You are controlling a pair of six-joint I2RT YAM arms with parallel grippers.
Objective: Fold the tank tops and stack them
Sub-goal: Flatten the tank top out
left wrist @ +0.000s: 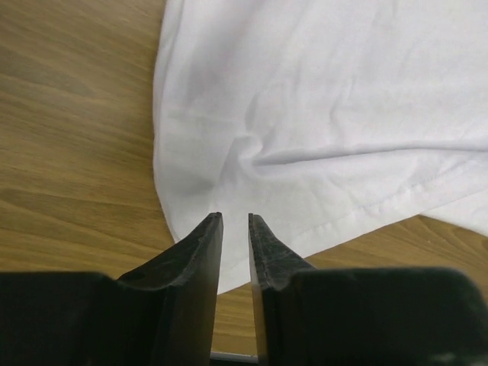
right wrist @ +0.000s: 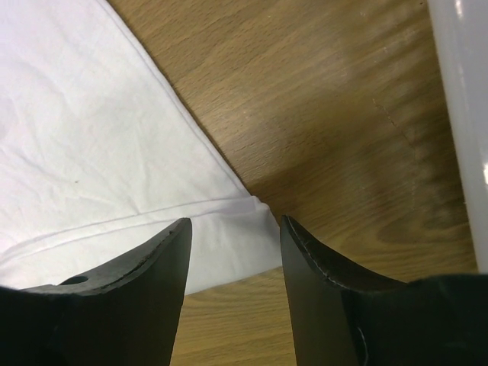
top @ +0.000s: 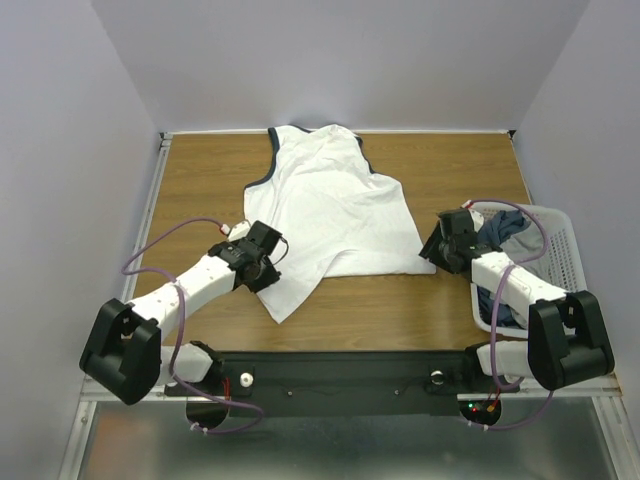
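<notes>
A smooth white cloth tank top (top: 335, 215) with navy edging lies flat and softly creased on the wood-grain table (top: 200, 180). The left gripper (left wrist: 235, 223) has its tapered black jaws narrowly parted over one hem corner. The right gripper (right wrist: 235, 229) gapes wider over the other stitched corner.

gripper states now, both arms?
Left gripper: jaws slightly apart at hem of the white tank top, apparently not gripping.
Right gripper: open, jaws straddling its corner, holding nothing.

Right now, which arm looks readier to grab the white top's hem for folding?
Probably right: the right fingers stand wide astride a hem corner of the white top; the left fingers are barely parted over it.
</notes>
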